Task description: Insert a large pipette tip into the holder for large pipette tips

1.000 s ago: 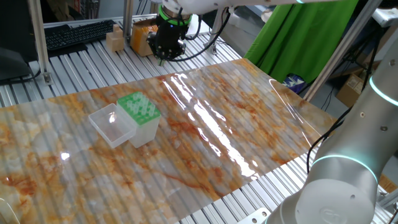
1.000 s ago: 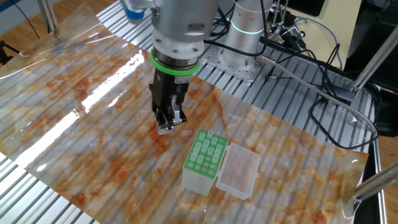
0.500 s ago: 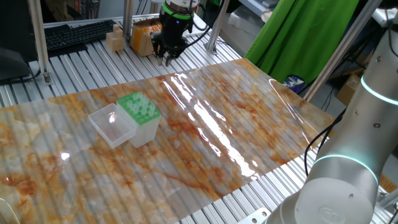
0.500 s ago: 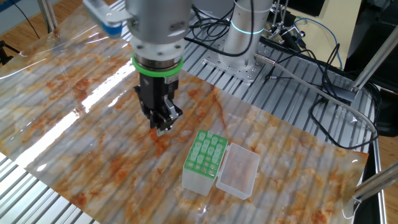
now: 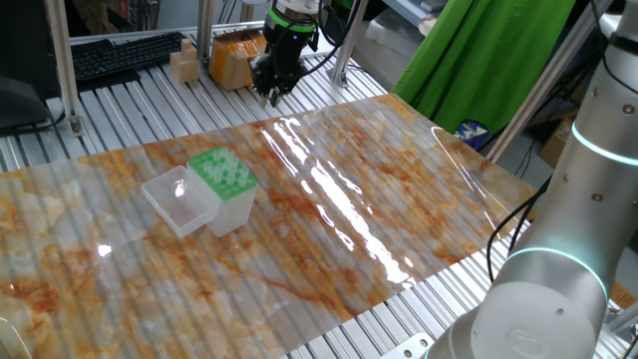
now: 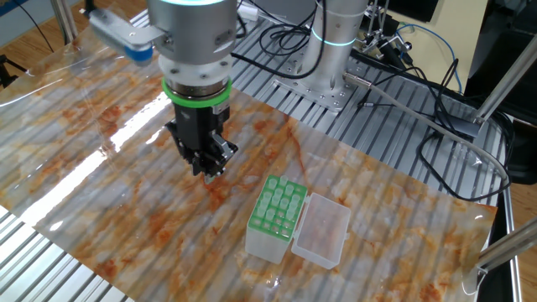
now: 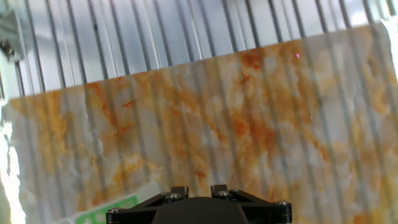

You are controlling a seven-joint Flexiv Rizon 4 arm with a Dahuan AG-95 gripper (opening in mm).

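The holder for large pipette tips point(image 5: 221, 172) stands on the marbled sheet, a translucent box with a green holed top. Its clear lid point(image 5: 179, 199) lies open beside it. It also shows in the other fixed view point(image 6: 279, 205), and as a green corner at the bottom left of the hand view point(image 7: 109, 210). My gripper point(image 6: 210, 170) hangs above the sheet, well to the left of the holder in that view, and near the sheet's far edge in this one point(image 5: 271, 97). Its fingertips look slightly apart. Several large pipette tips stand in the holder.
A keyboard point(image 5: 125, 52), a wooden block point(image 5: 184, 65) and an orange box point(image 5: 229, 60) sit beyond the sheet's far edge. A green cloth point(image 5: 469, 60) hangs at the back right. A second robot base point(image 5: 543, 299) and cables point(image 6: 419, 92) border the table.
My gripper has moved away from the holder, leftward in the other fixed view, and turned about its axis. The holder and lid have not moved.
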